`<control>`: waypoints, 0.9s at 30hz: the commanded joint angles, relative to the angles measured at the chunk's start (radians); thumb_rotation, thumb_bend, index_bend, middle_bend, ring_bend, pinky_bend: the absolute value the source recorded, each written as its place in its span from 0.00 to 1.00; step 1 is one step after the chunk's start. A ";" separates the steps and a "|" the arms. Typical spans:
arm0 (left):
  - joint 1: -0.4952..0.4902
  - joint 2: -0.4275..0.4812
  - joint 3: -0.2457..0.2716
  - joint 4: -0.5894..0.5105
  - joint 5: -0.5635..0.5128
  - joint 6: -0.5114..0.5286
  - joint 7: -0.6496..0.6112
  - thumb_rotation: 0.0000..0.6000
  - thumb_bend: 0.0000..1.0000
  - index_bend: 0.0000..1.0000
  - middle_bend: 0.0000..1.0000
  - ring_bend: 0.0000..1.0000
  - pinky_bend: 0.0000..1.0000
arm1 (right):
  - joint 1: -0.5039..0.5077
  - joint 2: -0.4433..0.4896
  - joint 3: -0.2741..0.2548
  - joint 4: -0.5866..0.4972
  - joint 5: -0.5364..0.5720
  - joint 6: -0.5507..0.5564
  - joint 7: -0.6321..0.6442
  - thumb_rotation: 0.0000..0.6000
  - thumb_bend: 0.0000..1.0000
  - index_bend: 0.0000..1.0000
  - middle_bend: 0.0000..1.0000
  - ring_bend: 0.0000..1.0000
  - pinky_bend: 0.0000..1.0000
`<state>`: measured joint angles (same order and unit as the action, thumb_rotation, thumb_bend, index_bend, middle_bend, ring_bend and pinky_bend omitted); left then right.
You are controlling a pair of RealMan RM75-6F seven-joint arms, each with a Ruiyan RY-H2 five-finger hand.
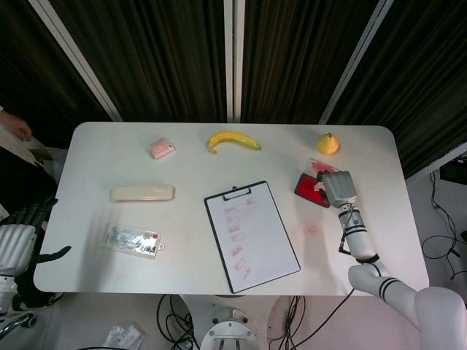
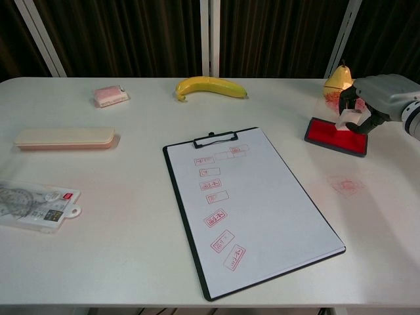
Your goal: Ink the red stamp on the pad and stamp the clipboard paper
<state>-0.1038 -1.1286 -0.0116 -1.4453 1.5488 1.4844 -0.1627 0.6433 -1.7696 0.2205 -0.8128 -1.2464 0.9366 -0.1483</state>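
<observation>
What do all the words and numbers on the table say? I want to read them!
None can be read from here.
Red stamp marks on the clipboard paper: too blurred to read.
Red label on the clear packet: print too small to read.
Pink packet: no print can be made out.

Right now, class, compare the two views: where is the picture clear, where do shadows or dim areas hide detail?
Head view: even light on the table, soft shadows, dark curtains behind; the left robot hand sits in the dim corner. Chest view: sharp on the clipboard stamps; the right robot hand shades the stamp over the ink pad.
</observation>
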 commanded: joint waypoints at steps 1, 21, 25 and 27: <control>0.000 -0.001 0.000 0.002 0.000 0.001 -0.003 0.81 0.09 0.11 0.07 0.09 0.19 | -0.002 0.084 0.030 -0.141 -0.003 0.036 0.013 1.00 0.48 0.82 0.67 0.85 0.89; 0.017 -0.005 0.005 0.030 0.001 0.017 -0.047 0.81 0.09 0.11 0.07 0.09 0.19 | 0.176 0.028 0.076 -0.378 0.100 -0.023 -0.330 1.00 0.47 0.82 0.67 0.85 0.89; 0.018 -0.007 0.005 0.040 0.000 0.018 -0.058 0.81 0.09 0.11 0.07 0.09 0.19 | 0.206 -0.021 0.076 -0.322 0.138 -0.042 -0.365 1.00 0.47 0.82 0.67 0.85 0.89; 0.019 -0.008 0.004 0.044 -0.001 0.018 -0.064 0.81 0.09 0.11 0.07 0.09 0.19 | 0.217 -0.040 0.076 -0.297 0.155 -0.048 -0.376 1.00 0.47 0.82 0.67 0.85 0.89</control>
<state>-0.0854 -1.1361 -0.0073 -1.4016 1.5480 1.5025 -0.2262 0.8471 -1.7925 0.2956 -1.1291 -1.1080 0.8978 -0.5110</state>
